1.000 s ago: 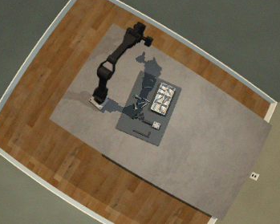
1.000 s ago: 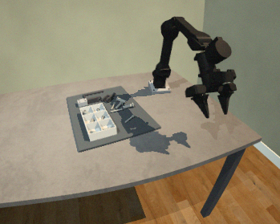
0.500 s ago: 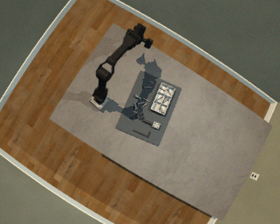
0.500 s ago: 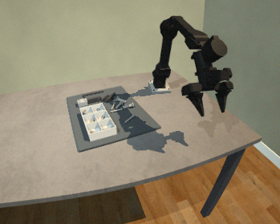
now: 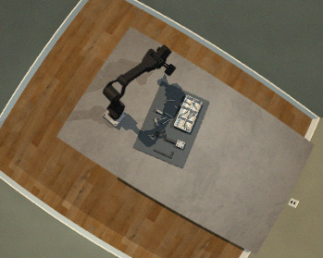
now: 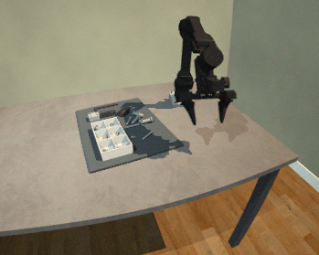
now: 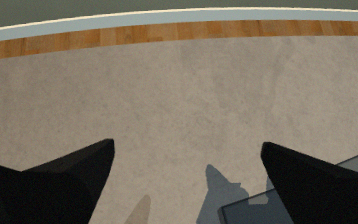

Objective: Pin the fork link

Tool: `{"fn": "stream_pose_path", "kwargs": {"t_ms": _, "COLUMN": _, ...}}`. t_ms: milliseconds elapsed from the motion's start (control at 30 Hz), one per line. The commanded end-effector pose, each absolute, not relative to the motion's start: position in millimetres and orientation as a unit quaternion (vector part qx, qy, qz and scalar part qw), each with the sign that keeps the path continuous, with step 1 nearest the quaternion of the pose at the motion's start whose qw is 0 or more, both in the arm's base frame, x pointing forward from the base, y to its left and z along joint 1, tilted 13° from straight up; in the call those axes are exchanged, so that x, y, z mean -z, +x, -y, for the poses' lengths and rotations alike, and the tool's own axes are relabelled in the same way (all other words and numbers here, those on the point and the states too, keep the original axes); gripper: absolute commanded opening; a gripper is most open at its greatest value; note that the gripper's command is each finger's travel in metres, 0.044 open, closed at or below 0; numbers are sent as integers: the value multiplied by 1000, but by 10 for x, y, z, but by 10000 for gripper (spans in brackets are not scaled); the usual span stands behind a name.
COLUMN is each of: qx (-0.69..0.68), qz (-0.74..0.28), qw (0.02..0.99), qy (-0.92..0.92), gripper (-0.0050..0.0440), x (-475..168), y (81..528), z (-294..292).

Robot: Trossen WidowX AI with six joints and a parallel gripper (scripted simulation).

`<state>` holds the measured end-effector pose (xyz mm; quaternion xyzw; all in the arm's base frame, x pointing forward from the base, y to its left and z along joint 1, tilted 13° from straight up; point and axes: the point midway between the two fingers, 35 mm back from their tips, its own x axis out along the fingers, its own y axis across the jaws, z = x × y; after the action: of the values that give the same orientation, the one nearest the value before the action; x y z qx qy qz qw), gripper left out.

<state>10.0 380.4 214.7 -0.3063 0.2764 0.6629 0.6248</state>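
Observation:
My gripper [image 6: 207,119] is open and empty, hanging above bare table top off the edge of the dark mat [image 6: 127,133]. It is at the far end of the arm in the top view [image 5: 167,65]. In the wrist view both black fingers stand wide apart over grey table, with a mat corner [image 7: 250,210] at the lower right. Small parts lie on the mat beside the parts box [image 6: 111,139]: a light block that may be the eye plate [image 6: 94,116], a dark piece that may be the fork link [image 6: 123,111], and loose pins [image 6: 137,118]. I cannot tell which pin is the 12 mm one.
A dark bar [image 6: 106,106] lies at the mat's far edge. A single pin [image 6: 147,134] lies near the box on the gripper's side. The arm's base [image 6: 175,99] stands behind the mat. The table edge [image 7: 180,42] runs close ahead of the gripper.

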Motion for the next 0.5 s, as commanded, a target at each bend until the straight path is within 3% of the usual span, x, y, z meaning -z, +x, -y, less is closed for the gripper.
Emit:
{"fn": "stream_pose_path", "kwargs": {"t_ms": 0, "qx": -637, "qz": -314, "qw": 637, "qy": -299, "gripper": 440, "x": -2005, "y": 503, "z": -3362}}
{"fn": "stream_pose_path", "kwargs": {"t_ms": 467, "qx": -554, "qz": -432, "qw": 648, "qy": -294, "gripper": 440, "x": -1463, "y": 1440, "z": -2431}}
